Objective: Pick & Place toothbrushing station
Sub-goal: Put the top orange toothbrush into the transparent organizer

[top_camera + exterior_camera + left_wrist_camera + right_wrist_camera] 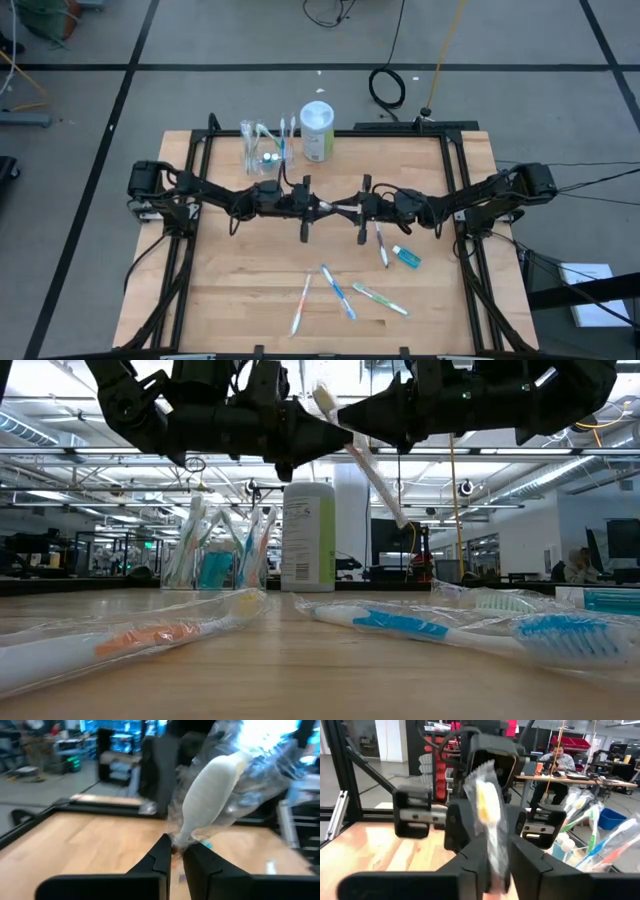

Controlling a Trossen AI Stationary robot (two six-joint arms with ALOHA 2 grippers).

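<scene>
From above, both dark arms reach inward and meet over the table's centre. The left gripper point(318, 207) and the right gripper point(352, 208) face each other tip to tip, a slim white plastic-wrapped toothbrush point(338, 208) bridging them. The clear plastic cup point(262, 146) stuffed with brushes stands at 11 o'clock from that meeting point, a white-and-green canister point(317, 131) beside it at 12. Loose wrapped brushes lie at 6 o'clock, and a small blue tube point(407, 257) at 4.

At table height, the toothbrush point(358, 455) hangs tilted in the air between the two grippers, well above the wood.

Through the left wrist camera, the left gripper point(175, 851) pinches narrowly on the wrapper at the white handle's thin end point(205, 795).

Through the right wrist camera, the right gripper point(492, 852) has the wrapped brush point(490, 815) between its fingers, which look loosely set; whether they grip I cannot tell.

The brush is light and stiff, yet its crinkly film is probably slippery, so a pinch on the firm handle itself, not loose wrapper, seems safest.
</scene>
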